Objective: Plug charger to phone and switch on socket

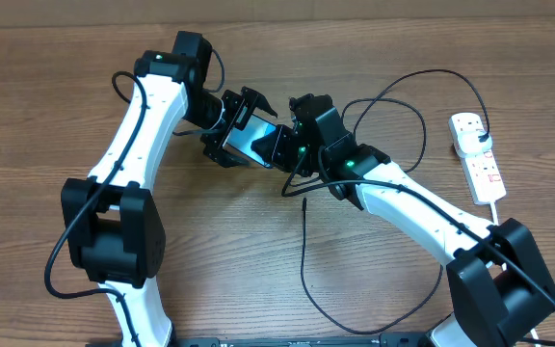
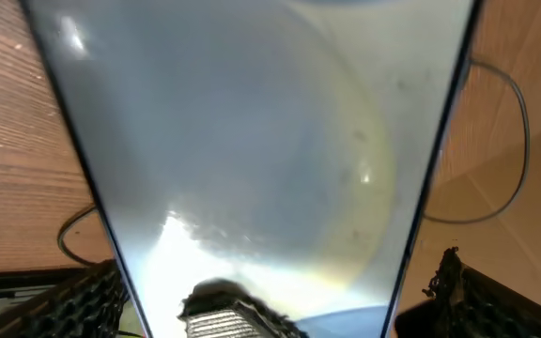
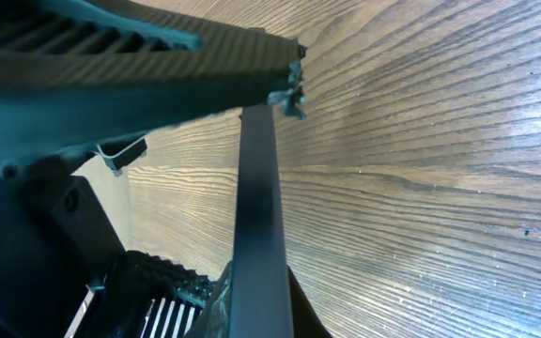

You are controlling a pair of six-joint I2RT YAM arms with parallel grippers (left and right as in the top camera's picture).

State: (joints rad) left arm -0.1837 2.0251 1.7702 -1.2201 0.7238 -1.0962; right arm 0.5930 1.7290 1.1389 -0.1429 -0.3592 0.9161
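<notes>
The phone [image 1: 256,138] is held off the table by my right gripper alone, screen lit. My left gripper [image 1: 231,127] is open around its left part; in the left wrist view the screen [image 2: 252,141] fills the frame between the two fingers [image 2: 280,291]. My right gripper [image 1: 293,146] is shut on the phone's right end; the right wrist view shows the phone edge-on [image 3: 255,188] between the jaws [image 3: 252,305]. The charger's black cable [image 1: 303,251] lies on the table with its small tip [image 1: 303,200] free, below the phone. Its black plug [image 1: 483,142] sits in the white socket strip [image 1: 485,173] at far right.
The charger cable loops widely [image 1: 408,92] between the right arm and the strip, and part of a loop shows in the left wrist view [image 2: 522,122]. The strip's white cord [image 1: 498,210] runs down behind the right arm's base. Bare wooden table [image 1: 46,116] lies to the left.
</notes>
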